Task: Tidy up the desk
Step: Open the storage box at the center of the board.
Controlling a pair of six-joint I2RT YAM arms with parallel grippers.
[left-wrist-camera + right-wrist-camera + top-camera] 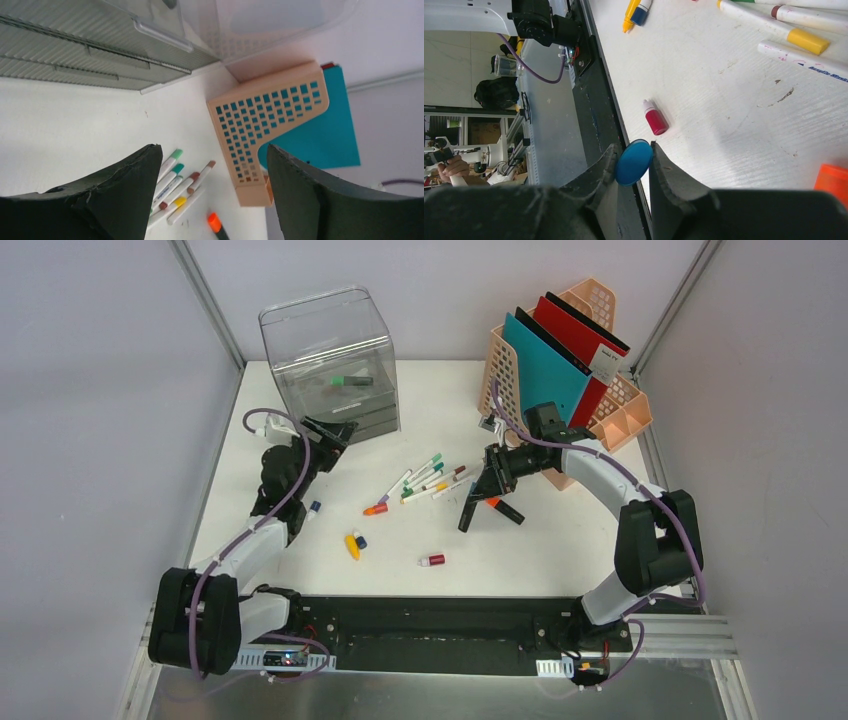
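Here, white desk across the whole overhead view, black and aluminium rail along the near edge, both arm bases bolted there. Back left: clear drawer unit, green-capped marker showing through it. Back right: peach mesh file rack, teal folder and red folder upright in it.

Over at left gripper: sits close in front of the drawer unit, by its lower corner. Fingers wide apart in the wrist view, nothing held between them, markers on the desk and the rack beyond.

Over at right gripper: hangs mid-desk, just right of the marker cluster, in front of the rack. Clamps a small blue round piece, seen end-on; cannot tell what it belongs to.

Loose on the desk:
- fan of white-barrelled markers at centre, with green, brown and yellow caps
- small orange-red bottle just left of the fan
- black marker with orange cap beside right gripper
- yellow piece touching a small blue one, nearer the rail
- small red bottle lying alone toward the front
- small blue-capped item beside the left arm
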